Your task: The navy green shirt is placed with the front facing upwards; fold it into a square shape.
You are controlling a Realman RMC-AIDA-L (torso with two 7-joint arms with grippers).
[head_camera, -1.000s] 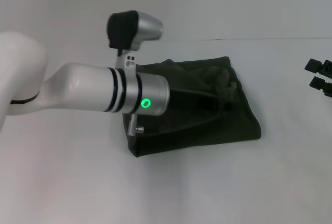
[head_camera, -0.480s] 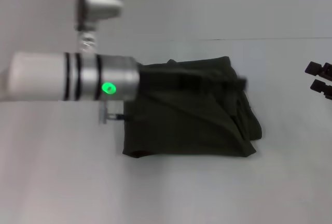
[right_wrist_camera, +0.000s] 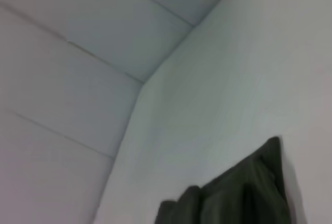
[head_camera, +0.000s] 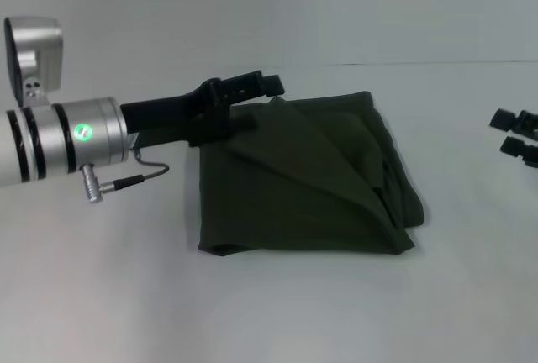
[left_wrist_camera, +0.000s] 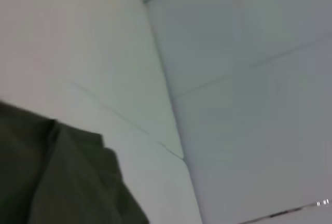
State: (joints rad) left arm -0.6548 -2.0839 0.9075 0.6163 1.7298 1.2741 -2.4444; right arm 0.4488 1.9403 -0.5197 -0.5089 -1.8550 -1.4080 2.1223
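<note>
Swung leftward, left gripper (head_camera: 271, 84) (grip unclear) now hovers over folded navy green shirt (head_camera: 311, 182); no print visible; right gripper (head_camera: 509, 129) parked

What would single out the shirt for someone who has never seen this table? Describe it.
On the pale table, look just right of the left end effector, whose black fingers hover over its far left corner. The navy green shirt lies there as a dark olive, roughly square folded bundle with a diagonal flap on top. It is the only cloth; the right end effector sits apart at the right edge.

White left arm (head_camera: 17, 149) w/ silver wrist, black bands, green LED, cable; black left claw (head_camera: 252, 87).
</note>
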